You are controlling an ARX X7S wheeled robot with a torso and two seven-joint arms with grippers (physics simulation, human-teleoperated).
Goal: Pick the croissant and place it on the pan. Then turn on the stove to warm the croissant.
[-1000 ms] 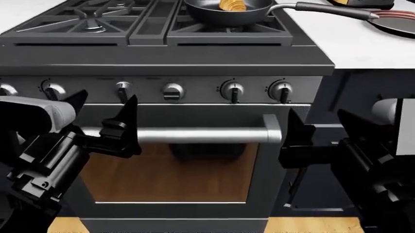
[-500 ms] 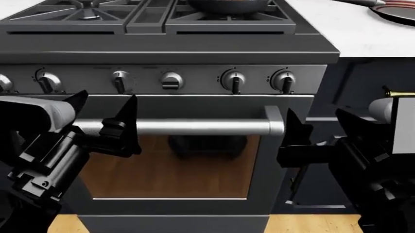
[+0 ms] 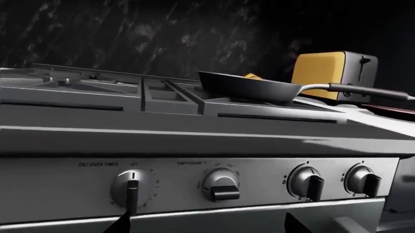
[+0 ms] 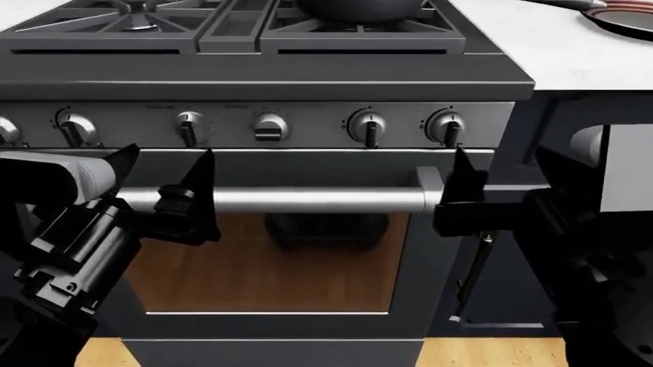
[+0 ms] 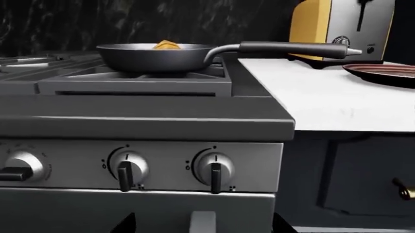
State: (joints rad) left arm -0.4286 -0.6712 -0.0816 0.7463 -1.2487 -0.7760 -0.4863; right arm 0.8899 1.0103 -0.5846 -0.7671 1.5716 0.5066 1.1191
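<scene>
The left gripper hangs with its jaws spread and empty in front of the oven handle, just below the timer knob and the temperature dial. Further right, the pan sits on the right-hand burner grate of the stove, and the croissant lies inside it, only its golden top showing over the rim. Below it are the two burner knobs, both pointing straight down (off, by my reading). The right gripper is also spread wide and empty, one finger just beneath the rightmost knob.

The risk is choosing the wrong knob, which would light a bare burner. The fingers could also slip off the knob's narrow ridge and leave it unturned.
</scene>
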